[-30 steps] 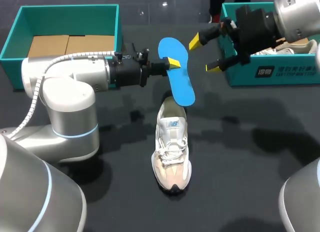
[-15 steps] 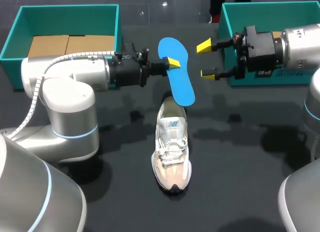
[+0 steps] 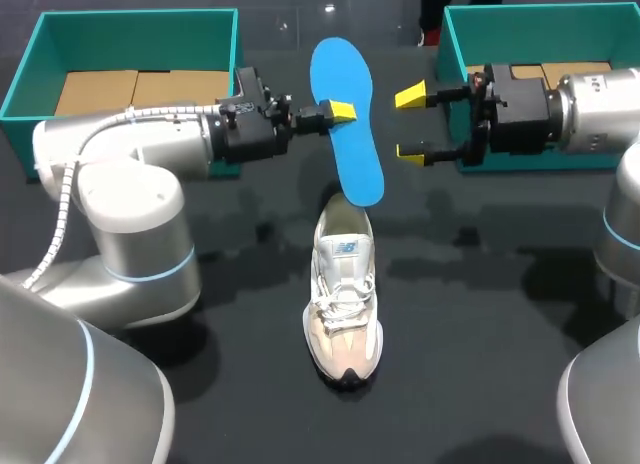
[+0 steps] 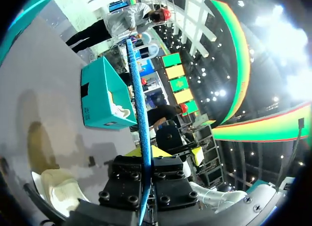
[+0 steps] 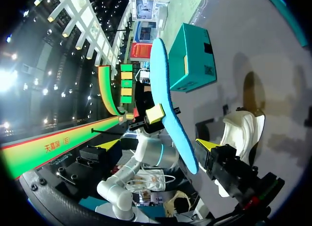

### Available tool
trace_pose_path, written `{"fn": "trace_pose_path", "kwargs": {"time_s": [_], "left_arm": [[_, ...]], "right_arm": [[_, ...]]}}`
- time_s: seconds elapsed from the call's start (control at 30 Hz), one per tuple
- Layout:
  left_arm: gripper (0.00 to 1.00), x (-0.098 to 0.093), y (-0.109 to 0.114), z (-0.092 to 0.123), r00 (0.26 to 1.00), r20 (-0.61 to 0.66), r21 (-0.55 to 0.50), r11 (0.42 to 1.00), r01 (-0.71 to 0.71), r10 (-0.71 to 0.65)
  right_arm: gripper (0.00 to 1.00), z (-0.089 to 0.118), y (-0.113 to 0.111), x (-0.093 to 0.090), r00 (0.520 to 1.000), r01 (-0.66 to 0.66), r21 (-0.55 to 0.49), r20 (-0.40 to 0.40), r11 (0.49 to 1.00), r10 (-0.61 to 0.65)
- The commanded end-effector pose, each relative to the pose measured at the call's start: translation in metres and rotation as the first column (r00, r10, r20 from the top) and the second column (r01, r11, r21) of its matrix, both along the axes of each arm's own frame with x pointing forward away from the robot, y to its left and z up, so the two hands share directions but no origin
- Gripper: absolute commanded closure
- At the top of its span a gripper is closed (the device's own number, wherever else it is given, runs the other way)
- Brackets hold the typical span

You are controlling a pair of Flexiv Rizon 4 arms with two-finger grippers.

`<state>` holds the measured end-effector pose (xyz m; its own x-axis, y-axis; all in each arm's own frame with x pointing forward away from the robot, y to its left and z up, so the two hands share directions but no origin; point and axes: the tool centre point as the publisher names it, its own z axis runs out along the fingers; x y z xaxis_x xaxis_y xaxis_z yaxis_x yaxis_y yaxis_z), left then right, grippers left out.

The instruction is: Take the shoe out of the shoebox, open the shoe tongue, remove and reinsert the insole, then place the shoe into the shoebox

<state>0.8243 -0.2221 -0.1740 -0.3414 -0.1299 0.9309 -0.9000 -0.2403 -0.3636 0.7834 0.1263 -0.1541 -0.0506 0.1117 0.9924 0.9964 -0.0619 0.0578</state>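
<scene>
The blue insole (image 3: 345, 119) hangs in the air above the table, lengthwise and tilted, its lower end over the heel of the white and beige shoe (image 3: 343, 294). The shoe stands upright on the dark table, toe toward the front edge. My left gripper (image 3: 340, 111) is shut on the insole's middle; in the left wrist view the insole (image 4: 139, 114) runs edge-on between its fingers. My right gripper (image 3: 411, 124) is open, level with the insole and a short way to its right, not touching. In the right wrist view the insole (image 5: 170, 114) stands just ahead of my open right gripper (image 5: 158, 144), with the shoe (image 5: 239, 131) beside it.
A teal shoebox (image 3: 30, 54) with brown cardboard inside stands at the back left. A second teal shoebox (image 3: 460, 24) stands at the back right, partly behind my right arm; in the left wrist view something white shows inside this box (image 4: 100, 99).
My right gripper turned nearly in place, now level with the insole. My left arm raised the insole slightly and shifted it a little left.
</scene>
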Motion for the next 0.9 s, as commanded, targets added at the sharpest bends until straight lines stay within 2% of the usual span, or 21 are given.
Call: {"fn": "trace_pose_path", "kwargs": {"time_s": [0.03,0.23,0.33,0.63,0.67,0.77,0.83,0.9], "left_arm": [[1.00,-0.005,0.011,0.003,0.986,0.164,-0.042,0.999,0.007,0.000],[1.00,-0.001,0.020,0.013,0.930,0.365,-0.014,0.999,0.045,-0.037],[1.00,-0.001,0.024,0.017,0.856,0.516,-0.012,1.000,-0.027,0.029],[1.00,-0.001,0.024,0.017,0.856,0.516,-0.012,1.000,-0.027,0.029],[1.00,0.000,0.026,0.019,0.839,0.544,-0.017,1.000,0.009,0.002],[1.00,0.001,0.039,0.024,0.729,0.683,-0.081,0.989,0.127,-0.038],[1.00,0.001,0.048,0.026,0.587,0.809,-0.100,0.978,0.181,-0.025],[1.00,0.004,0.053,0.026,0.439,0.899,-0.071,0.983,0.170,-0.011]], "right_arm": [[0.00,-0.004,0.002,0.002,1.000,-0.009,0.020,0.002,1.000,0.009],[0.00,-0.008,0.001,0.003,0.999,-0.026,0.054,-0.027,0.998,0.027],[0.00,-0.008,0.001,0.003,0.999,-0.026,0.054,-0.027,0.998,0.027],[0.00,-0.008,0.001,0.003,0.999,-0.026,0.054,-0.027,0.998,0.027],[0.00,-0.008,0.001,0.003,0.999,-0.026,0.054,-0.027,0.998,0.027],[0.00,-0.008,0.001,0.003,0.999,-0.026,0.054,-0.027,0.998,0.027],[0.00,-0.008,0.001,0.003,0.999,-0.026,0.054,-0.027,0.998,0.027],[0.00,-0.008,0.001,0.003,0.999,-0.026,0.054,-0.027,0.998,0.027]]}}
